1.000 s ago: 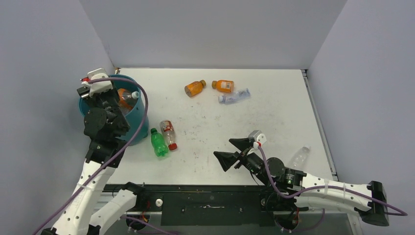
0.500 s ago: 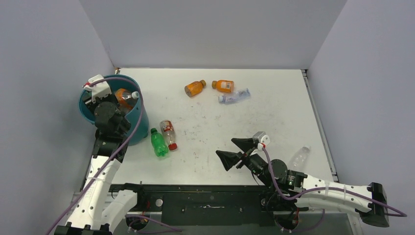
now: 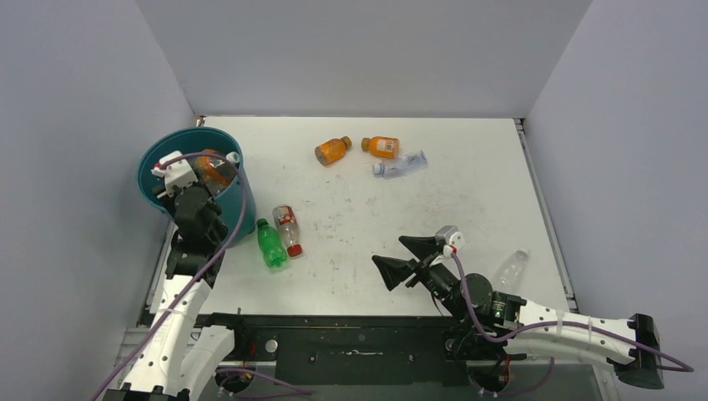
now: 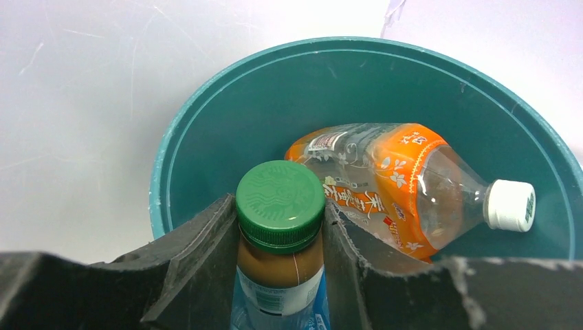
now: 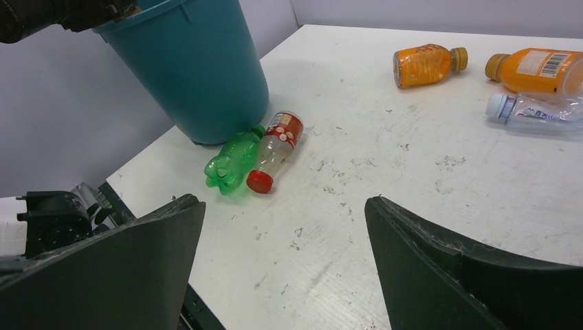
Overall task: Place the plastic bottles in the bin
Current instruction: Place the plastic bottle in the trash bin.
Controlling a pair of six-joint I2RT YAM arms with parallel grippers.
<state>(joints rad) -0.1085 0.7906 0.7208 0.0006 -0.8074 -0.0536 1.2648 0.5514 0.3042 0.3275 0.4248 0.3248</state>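
Cap of the green-capped bottle (image 4: 280, 237): embossed siren emblem resembling the Starbucks mark. Orange-labelled bottle (image 4: 388, 179): white East Asian characters, not legible. Brown-capped orange bottle (image 5: 537, 70): barcode, digits unreadable.

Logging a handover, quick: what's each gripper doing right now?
Left gripper: shut on the green-capped brown plastic bottle, over the round teal plastic bin.
Right gripper: open, holding nothing.

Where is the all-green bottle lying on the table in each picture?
Top view: the green bottle lies left of centre, just right of the bin.
Left wrist view: not in it.
Right wrist view: it lies left of centre, at the bin's foot.
Shared landmark: the teal bin, seen in all three views.
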